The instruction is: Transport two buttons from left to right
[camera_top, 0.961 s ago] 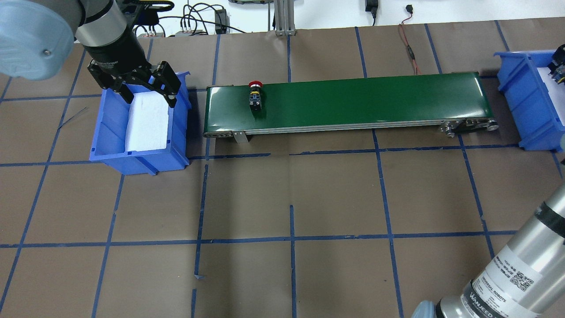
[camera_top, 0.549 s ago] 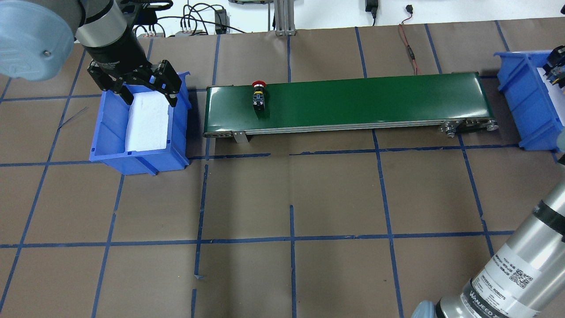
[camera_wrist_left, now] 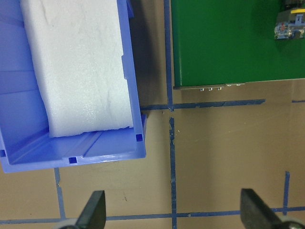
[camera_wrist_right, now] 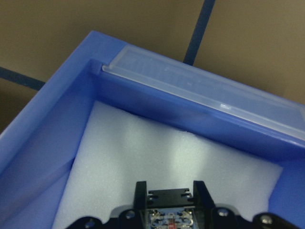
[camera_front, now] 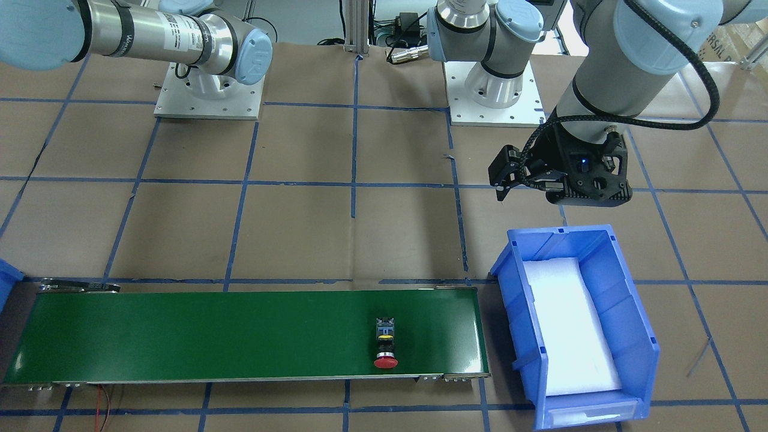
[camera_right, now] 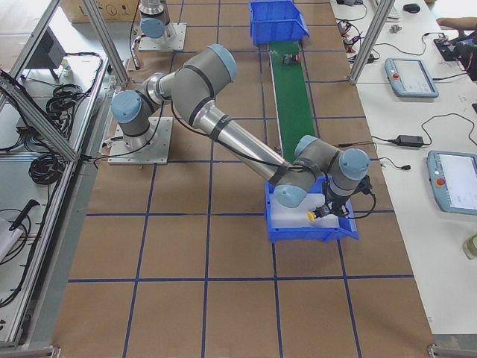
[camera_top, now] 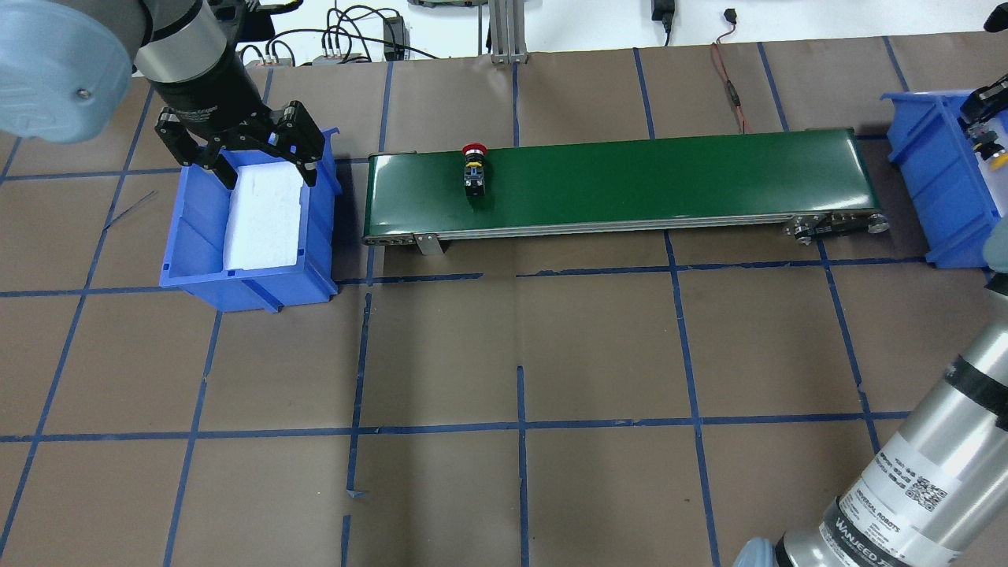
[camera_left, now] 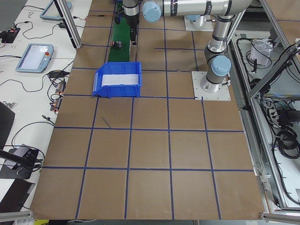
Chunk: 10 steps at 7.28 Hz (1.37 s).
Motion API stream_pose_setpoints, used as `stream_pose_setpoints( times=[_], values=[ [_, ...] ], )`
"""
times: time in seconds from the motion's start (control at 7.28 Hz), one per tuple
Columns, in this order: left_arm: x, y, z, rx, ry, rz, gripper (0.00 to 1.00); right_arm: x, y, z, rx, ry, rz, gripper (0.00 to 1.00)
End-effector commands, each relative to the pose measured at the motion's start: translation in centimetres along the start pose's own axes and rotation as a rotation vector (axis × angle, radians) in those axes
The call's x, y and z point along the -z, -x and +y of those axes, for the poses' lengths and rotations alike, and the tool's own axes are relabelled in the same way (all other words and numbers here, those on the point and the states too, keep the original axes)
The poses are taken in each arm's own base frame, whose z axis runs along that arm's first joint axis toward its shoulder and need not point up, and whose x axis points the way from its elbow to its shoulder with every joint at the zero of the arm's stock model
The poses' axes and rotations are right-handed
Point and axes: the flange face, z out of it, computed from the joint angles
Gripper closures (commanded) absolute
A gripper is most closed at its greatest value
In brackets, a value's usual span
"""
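Green conveyor belt [camera_top: 669,177] sits between the left bin [camera_top: 250,285] and right bin [camera_top: 925,189], both blue, foam-lined

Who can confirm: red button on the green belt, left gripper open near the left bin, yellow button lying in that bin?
Not the yellow button: the right gripper holds it over the right bin, per the exterior right view. The left bin has only foam. Rest stands.

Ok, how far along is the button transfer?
Done: left bin holds only foam, so both buttons are out. In hand: right gripper grips the yellow button over the right bin's foam; red button lies on the belt near its left end. Left: release yellow, carry red across. Left gripper hangs open, empty.
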Motion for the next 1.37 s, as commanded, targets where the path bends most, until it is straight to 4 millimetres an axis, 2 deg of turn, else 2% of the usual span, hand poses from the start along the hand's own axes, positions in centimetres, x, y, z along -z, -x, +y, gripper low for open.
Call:
stream_pose_setpoints(
  times=[0.0, 0.14, 0.27, 0.41, 0.69, 0.82, 1.24],
  values=[
    [-0.1, 0.0, 0.0, 0.0, 0.002, 0.001, 0.0, -0.3, 0.0, -0.1, -0.001, -0.002, 0.002, 0.79],
    [-0.2, 0.0, -0.1, 0.002, 0.004, 0.002, 0.0, -0.3, 0.1, -0.1, -0.002, -0.003, -0.004, 0.53],
    [-0.2, -0.1, -0.1, 0.0, 0.003, 0.014, 0.0, 0.1, 0.2, -0.2, -0.002, -0.015, -0.009, 0.48],
    [-0.3, -0.2, -0.1, 0.0, 0.004, 0.022, 0.0, 0.2, 0.2, -0.2, -0.004, -0.014, -0.01, 0.37],
    [-0.3, -0.1, -0.1, 0.002, 0.004, 0.022, 0.0, 0.9, 0.4, -0.1, -0.005, -0.009, -0.017, 0.29],
    [-0.3, -0.1, -0.1, 0.002, 0.004, 0.022, 0.0, 2.1, 0.7, 0.0, -0.007, -0.008, -0.022, 0.28],
    [-0.3, -0.1, -0.1, 0.0, 0.004, 0.022, 0.0, 8.0, 2.5, 0.6, -0.001, 0.003, -0.046, 0.26]
  ],
)
